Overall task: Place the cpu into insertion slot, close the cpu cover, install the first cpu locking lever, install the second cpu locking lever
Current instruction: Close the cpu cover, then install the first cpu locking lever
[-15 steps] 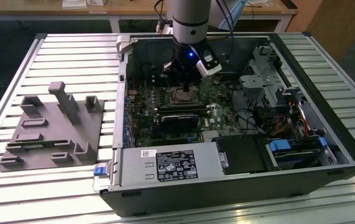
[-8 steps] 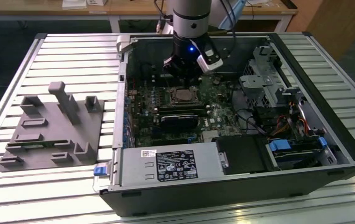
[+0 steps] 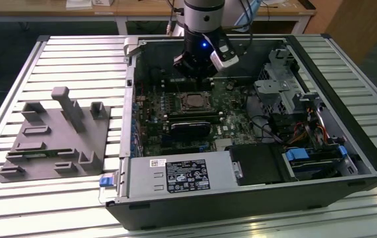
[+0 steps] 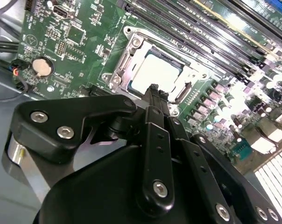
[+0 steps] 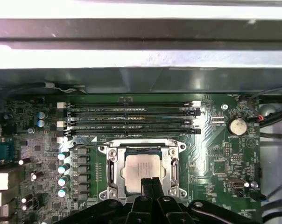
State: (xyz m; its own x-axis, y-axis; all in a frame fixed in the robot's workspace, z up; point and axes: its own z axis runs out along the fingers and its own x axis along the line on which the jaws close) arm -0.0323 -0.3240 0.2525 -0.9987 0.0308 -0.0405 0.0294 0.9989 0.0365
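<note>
Inside the open computer case (image 3: 241, 210), on the green motherboard (image 5: 215, 158), you find the cpu (image 5: 142, 164) already seated in the insertion slot (image 3: 182, 101). Its pale metal top shows through the cut-out centre of the cpu cover (image 5: 172, 161), which appears in both wrist views to lie flat around the chip. Your gripper (image 5: 151, 183) hangs low over this assembly with its two black fingers (image 5: 146, 186) drawn together side by side. No gap shows between them, and they have hold of nothing. The relation that matters is this: the fingertips sit at the middle of one edge of the chip — the edge on the gripper's own side — so the chip lies straight ahead of the tips, not off to either side. Beyond the chip, across the socket from the fingers, run the long black memory slots (image 5: 131, 112), with their long axes parallel to that edge. In the exterior view the gripper stands just past the socket, on the side away from the camera. Whether the tips touch the metal or hover just above it you cannot tell.
</note>
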